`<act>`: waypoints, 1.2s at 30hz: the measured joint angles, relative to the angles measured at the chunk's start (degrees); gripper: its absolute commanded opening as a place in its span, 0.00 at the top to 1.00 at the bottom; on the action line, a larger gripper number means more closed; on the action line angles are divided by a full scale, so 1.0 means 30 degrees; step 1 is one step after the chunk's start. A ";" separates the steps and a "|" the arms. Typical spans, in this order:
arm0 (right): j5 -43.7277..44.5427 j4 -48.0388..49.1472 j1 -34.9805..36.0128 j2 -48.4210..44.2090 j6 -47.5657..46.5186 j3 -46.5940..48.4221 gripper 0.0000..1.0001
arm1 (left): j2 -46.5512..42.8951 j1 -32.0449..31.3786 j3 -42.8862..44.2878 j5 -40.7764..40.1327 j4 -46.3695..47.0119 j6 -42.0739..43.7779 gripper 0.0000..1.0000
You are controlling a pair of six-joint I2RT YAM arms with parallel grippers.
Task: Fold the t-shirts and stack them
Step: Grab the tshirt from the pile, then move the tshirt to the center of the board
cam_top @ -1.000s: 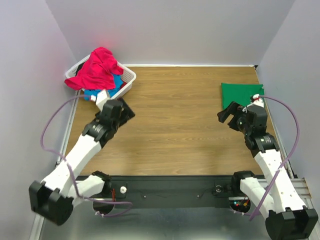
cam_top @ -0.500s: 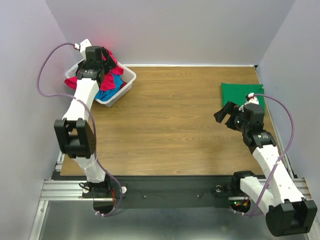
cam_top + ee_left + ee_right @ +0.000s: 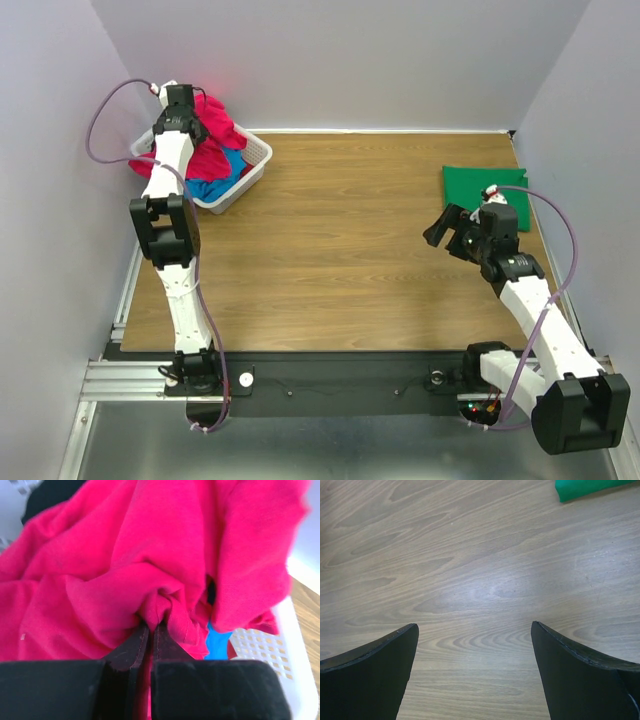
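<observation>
**Crimson-pink tee (image 3: 215, 135) pinched in the basket (image 3: 256, 160)**

Top view: the left hand (image 3: 193, 130) is nearer, down in the basket on the crumpled tee, which shows no clear long axis. The right hand (image 3: 448, 228) hovers over the wooden desk (image 3: 350, 230) beside the folded green tee (image 3: 485, 185).

Left wrist: fingers (image 3: 125, 650) nipped shut on a pink ridge just ahead.

Right wrist: spread wide, empty.

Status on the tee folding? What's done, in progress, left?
Done: the green tee lies folded at the far right. In hand: the left claw is shut on a bunch of the pink tee, which sits in the basket. Left: fold pink, then the blue tee under it and the black and dark red cloths, and stack them all. The right claw is open, empty.
</observation>
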 measured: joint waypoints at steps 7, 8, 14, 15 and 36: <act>-0.0211 0.0007 0.0000 -0.0328 -0.0146 0.0000 0.00 | -0.2419 -0.0124 -0.0648 0.1188 0.0226 0.0612 1.00; -0.0219 0.0007 0.0000 -0.0503 -0.0146 0.0000 0.00 | -0.3359 -0.0182 -0.1399 0.1348 0.0284 0.0634 1.00; -0.0408 0.0029 0.0000 -0.1413 -0.0146 -0.0007 0.00 | -1.0703 -0.1523 -0.3738 0.3111 0.1231 0.1282 1.00; -0.0423 0.0044 0.0000 -0.1530 -0.0138 -0.0051 0.00 | -1.2233 -0.2463 -0.3796 0.3570 0.1770 0.1545 1.00; 0.1464 0.0175 0.0000 -0.4656 -0.0029 -0.0619 0.00 | -1.8695 -0.9551 -1.2823 0.9173 0.8612 -0.0889 0.91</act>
